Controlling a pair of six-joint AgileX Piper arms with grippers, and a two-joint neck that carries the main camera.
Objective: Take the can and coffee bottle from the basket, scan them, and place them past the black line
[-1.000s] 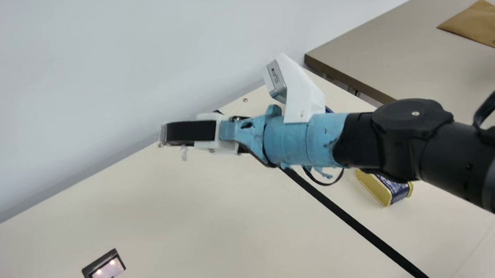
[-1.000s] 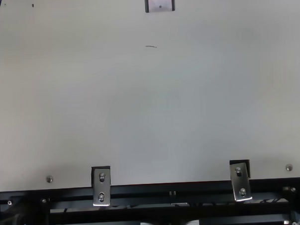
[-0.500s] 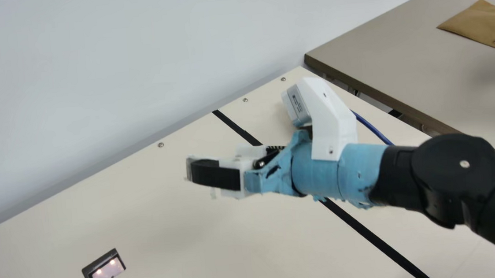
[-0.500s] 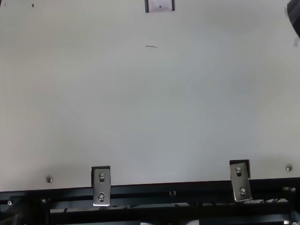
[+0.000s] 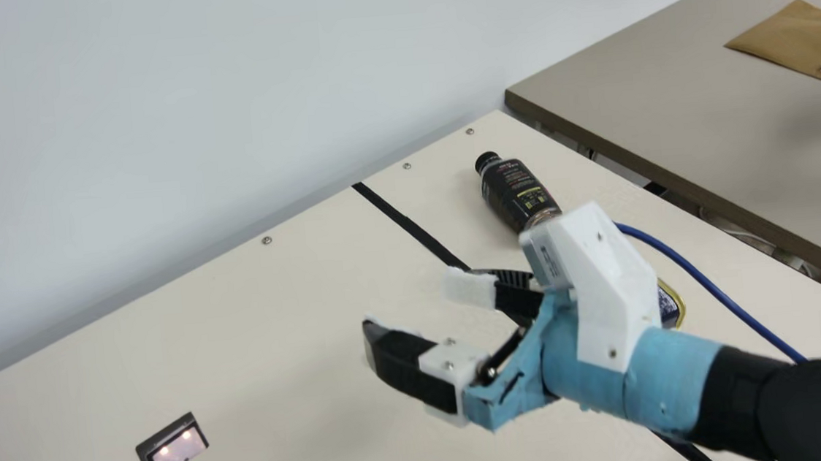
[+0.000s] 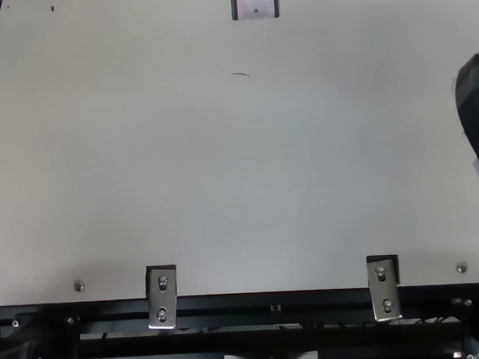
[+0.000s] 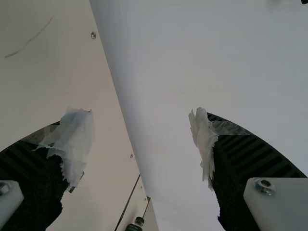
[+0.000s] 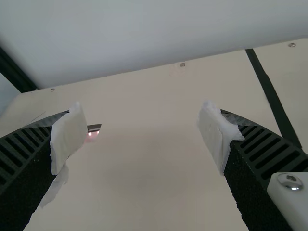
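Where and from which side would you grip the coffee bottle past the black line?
Probably around the middle of the coffee bottle, fingers across its width, coming from the black line side: the body is broad and rounded, its cap narrower, and the can sits off its base end. The bottle is lying on its side.

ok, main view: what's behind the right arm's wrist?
Part of the can shows past the wrist; the rest is covered. The black line also runs behind, middle hidden. The bottle mostly shows; its base may be covered.
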